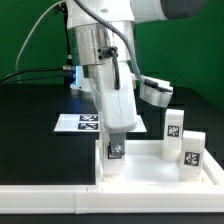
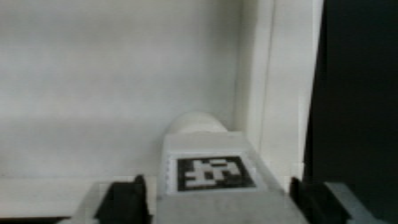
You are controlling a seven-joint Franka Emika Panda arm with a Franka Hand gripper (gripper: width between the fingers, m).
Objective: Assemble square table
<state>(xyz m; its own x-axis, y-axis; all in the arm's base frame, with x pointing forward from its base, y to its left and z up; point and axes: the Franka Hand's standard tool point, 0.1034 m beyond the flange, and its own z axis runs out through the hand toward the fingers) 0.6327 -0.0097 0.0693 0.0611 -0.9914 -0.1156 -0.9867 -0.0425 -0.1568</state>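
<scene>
In the exterior view the arm reaches down from the top of the frame, and its gripper (image 1: 115, 146) sits low at centre, clenched on a white leg (image 1: 116, 148) that bears a black-and-white tag. The leg stands upright at the near-left part of the slab (image 1: 150, 166), the white square tabletop with a raised rim that fills the lower middle and lower right of the frame; whether the leg's foot touches the slab there cannot be told. Two more legs (image 1: 174, 126) (image 1: 192, 148), each tagged, stand upright at the right of the frame, one behind the other, along the slab's right side; the pictures do not settle whether they rest on the slab or just beside it. Behind the arm, left of centre, the marker board (image 1: 80, 122) lies flat on the black table (image 1: 30, 140). A long white rail (image 1: 50, 200) runs along the bottom of the frame in front of the slab. In the wrist view the held leg (image 2: 210, 165) fills the lower middle, its tag facing the camera, with the dark fingers (image 2: 121, 200) pressed on both its sides; behind it lies the slab's pale floor (image 2: 107, 90), and a raised rim runs upward at right with black table beyond.
</scene>
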